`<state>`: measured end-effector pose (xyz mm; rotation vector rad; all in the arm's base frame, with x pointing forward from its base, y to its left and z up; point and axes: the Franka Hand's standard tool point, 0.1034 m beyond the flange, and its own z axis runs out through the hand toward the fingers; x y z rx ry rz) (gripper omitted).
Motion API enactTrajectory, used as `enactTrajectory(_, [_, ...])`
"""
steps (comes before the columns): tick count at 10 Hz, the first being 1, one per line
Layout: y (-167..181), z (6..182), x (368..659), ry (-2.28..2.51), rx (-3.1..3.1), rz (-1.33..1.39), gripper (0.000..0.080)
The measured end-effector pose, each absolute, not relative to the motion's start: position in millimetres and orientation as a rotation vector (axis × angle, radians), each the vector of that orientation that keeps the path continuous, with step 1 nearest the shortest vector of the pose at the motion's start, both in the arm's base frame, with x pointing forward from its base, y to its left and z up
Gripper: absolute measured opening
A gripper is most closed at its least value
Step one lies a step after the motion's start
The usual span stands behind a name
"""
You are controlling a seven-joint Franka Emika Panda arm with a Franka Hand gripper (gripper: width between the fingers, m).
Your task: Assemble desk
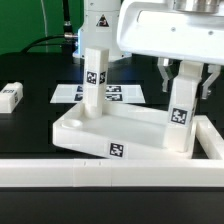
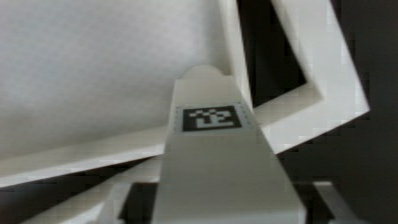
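The desk panel (image 1: 100, 135) lies rim-up mid-surface, by the border rail (image 1: 110, 176) at six o'clock. Two legs look seated: one (image 1: 94, 72) at eleven o'clock; another (image 1: 181, 112) at three o'clock, which the tool (image 1: 182, 80) clasps. One leg (image 1: 10, 96) waits loose at nine o'clock; no fourth shows.

The exterior view is evenly and brightly lit, apparently from overhead. The large white plastic rectangular desk panel (image 1: 105, 135) shows soft grey shading on its inner walls, and the black tabletop (image 1: 30, 125) stays dark with no glare. Edges are slightly soft. The wrist view is dimmer and blurred; the white tag-marked block leg (image 2: 217, 140) fills it, its marker smeared and out of focus.
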<state>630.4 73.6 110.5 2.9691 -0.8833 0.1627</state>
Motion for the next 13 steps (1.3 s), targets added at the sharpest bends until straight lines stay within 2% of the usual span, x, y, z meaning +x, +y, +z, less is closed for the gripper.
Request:
enactTrajectory(1, [74.0,110.4,630.4,-0.883,2.970,0.163,0.0305])
enactTrajectory(2, [74.0,110.4,630.4,-0.883,2.970,0.163,0.0508])
enactTrajectory(3, [74.1,111.1,630.6,-0.875,2.973,0.164,0.0508])
enactTrajectory(4, [74.3,120.9,628.8,-0.804,3.001,0.172,0.0623])
enactTrajectory(6, [66.9,147.9,608.1,-0.711,3.050,0.173,0.0641])
enactTrajectory(7, [49.4,158.5,595.1,-0.652,3.070,0.168,0.0648])
enactTrajectory(9, [4.5,167.9,590.4,-0.612,3.066,0.178,0.0649])
enactTrajectory(13, [9.2,165.0,589.9,-0.615,3.065,0.173,0.0649])
